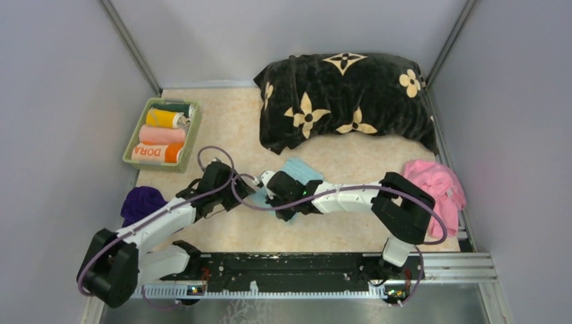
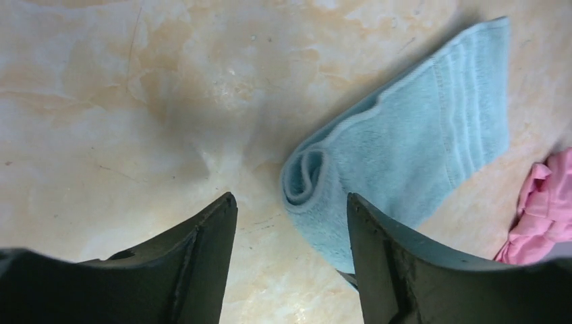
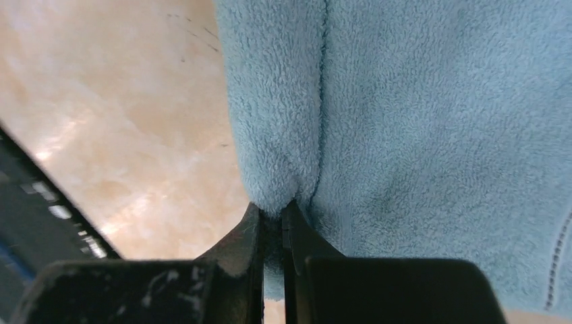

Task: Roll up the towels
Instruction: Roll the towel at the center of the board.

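Starting at the 9 o'clock edge of the bench (image 1: 222, 121): a dark purple towel (image 1: 140, 202) lies in a heap. Up at 10 o'clock sits a green basket (image 1: 136, 131) with four rolls packed side by side: dark green roll (image 1: 177, 106), yellow roll (image 1: 164, 119), peach roll (image 1: 162, 135) and orange "DORA" roll (image 1: 156, 152). Across the far side, from 12 to 2 o'clock, sprawls the big black cushion (image 1: 344, 101) with its beige flowers. Over at 3 o'clock lies a crumpled pink towel (image 1: 435, 189).

Now the arms. The left arm (image 1: 168, 216) stretches from its base toward 2 o'clock, purple cable looping over its wrist. The left jaws are wide apart over bare bench and grip nothing. The right arm (image 1: 351, 197) folds at a raised elbow at 4 o'clock, and its forearm runs flat toward 9 o'clock to the centre. The right jaws are pinched tight on a fold of the light blue towel (image 1: 301, 172) at its edge.

That towel lies mid-bench between the two wrists. From above, the right wrist hides much of it. Its long axis runs roughly from 7 to 1 o'clock. In the left wrist view one end is curled into a small spiral just past the open fingertips. The rest lies flat, stretching away toward 2 o'clock in that view.
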Robot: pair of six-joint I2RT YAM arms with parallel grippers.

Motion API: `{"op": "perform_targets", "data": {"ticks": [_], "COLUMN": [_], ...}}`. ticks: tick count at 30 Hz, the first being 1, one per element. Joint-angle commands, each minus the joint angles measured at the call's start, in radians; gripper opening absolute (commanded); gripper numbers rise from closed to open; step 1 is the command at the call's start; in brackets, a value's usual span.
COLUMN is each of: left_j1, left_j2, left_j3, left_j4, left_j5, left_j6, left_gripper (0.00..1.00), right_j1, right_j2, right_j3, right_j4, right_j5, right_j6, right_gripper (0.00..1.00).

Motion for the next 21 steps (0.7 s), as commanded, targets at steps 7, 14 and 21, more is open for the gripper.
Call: {"op": "perform_targets", "data": {"ticks": [7, 14, 21], "left_j1": [0.004, 0.003, 0.003], "left_j2": [-0.242, -0.199, -0.031], "left_j3": [-0.079, -0.158, -0.122], "left_j4": [-0.024, 0.168, 0.302], "left_j5": [0.032, 0.18, 0.245], "left_j6": [0.038, 0.021, 0.021], "left_gripper": [0.76, 0.76, 0.76], "right_j1": [-0.267, -0.357, -0.414], "right_j2": [-0.002, 0.073, 0.133], "right_j3": [-0.093, -0.132, -0.172], "right_j4": [0.221, 0.271, 0.351], "right_j5": [-0.689, -0.82, -0.882], "right_j6": [0.254, 0.318, 0.395], "right_gripper": [0.0, 0.0, 0.0]}}
